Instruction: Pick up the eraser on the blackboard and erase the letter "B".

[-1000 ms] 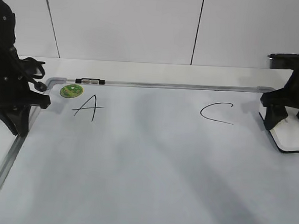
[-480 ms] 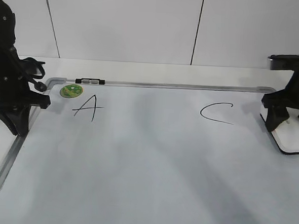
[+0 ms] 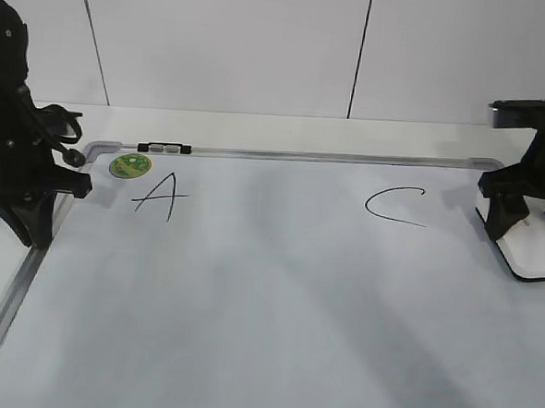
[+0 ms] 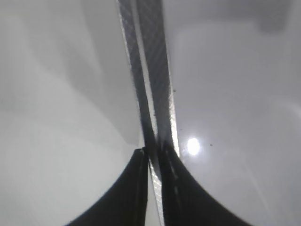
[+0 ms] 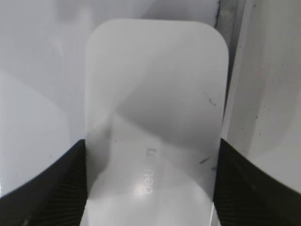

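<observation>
We see the blackboard (image 3: 277, 287) lying flat and filling most of the scene, with an "A" (image 3: 162, 195) at the far left and a "C" (image 3: 393, 207) further right. Between them the surface is bare; no letter "B" shows there, so the erasing seems done already.

The eraser (image 3: 534, 248) lies at the right edge of the board, beside the frame. The right gripper (image 5: 150, 188) stands over it, one finger at each long side. The fingers are at the sides of the eraser, but we cannot tell if they press it or are just released.

The left gripper (image 4: 155, 157) rests on the left frame rail (image 4: 150, 70), jaws together, holding nothing.

In our judgement, the step is to leave the eraser here. To do it well, we should open the jaws fully and then rise straight up, so the eraser is not dragged off the board.
</observation>
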{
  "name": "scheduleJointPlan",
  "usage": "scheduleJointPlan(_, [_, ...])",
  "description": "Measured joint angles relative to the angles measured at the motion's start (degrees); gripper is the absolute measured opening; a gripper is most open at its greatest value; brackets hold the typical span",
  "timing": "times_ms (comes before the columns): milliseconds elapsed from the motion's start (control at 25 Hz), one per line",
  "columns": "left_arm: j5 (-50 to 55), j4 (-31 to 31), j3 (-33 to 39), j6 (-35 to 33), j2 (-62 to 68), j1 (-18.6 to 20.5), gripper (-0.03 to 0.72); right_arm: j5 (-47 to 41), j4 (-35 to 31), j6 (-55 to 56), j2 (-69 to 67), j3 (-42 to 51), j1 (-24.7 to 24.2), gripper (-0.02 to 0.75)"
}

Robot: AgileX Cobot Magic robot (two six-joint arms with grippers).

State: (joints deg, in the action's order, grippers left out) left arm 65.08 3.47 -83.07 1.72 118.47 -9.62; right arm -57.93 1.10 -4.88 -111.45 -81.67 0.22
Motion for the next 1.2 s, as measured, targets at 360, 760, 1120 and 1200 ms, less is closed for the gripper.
scheduleJointPlan(360, [0.09,0.00,0.00,0.00,0.00,0.00,0.042,-0.11,0.13,-0.03,0.00,0.00,0.00,0.563])
scheduleJointPlan(760, [0.09,0.00,0.00,0.00,0.00,0.00,0.042,-0.11,0.13,-0.03,0.00,0.00,0.00,0.563])
scheduleJointPlan(1120, [0.09,0.00,0.00,0.00,0.00,0.00,0.042,-0.21,0.13,-0.03,0.00,0.00,0.00,0.563])
scheduleJointPlan(1200, [0.09,0.00,0.00,0.00,0.00,0.00,0.042,-0.21,0.13,0.66,0.00,0.00,0.00,0.563])
